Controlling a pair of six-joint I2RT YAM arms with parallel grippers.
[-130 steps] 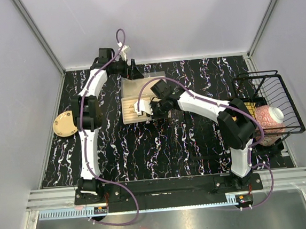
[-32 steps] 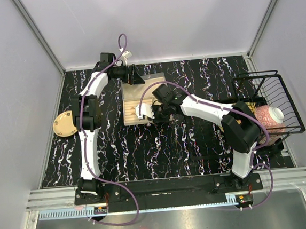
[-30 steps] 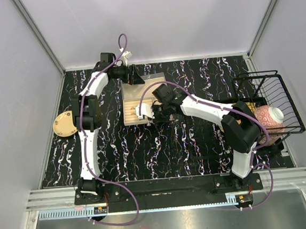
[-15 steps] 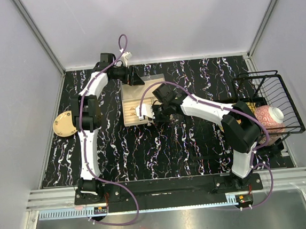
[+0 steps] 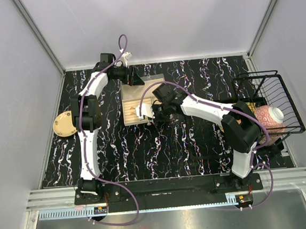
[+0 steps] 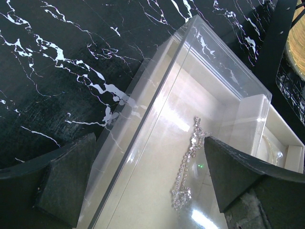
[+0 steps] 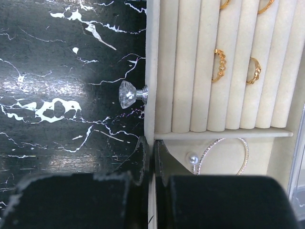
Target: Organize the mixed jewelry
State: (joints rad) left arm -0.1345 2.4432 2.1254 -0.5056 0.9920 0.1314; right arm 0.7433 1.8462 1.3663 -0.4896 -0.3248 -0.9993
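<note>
Left gripper (image 6: 148,143) spread wide over clear lid (image 6: 164,83), nothing held; right gripper (image 7: 151,143) closed tight beside crystal knob (image 7: 127,94), near rings (image 7: 219,64).

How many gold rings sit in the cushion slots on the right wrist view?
4 gold rings: one beside another mid-frame, two more cut off at the top edge. Others may lie beyond view.

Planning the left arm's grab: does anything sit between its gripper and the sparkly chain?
Apparently yes: a clear lid, showing glare, seems to cover the sparkly chain, right between it and the open left gripper.
</note>
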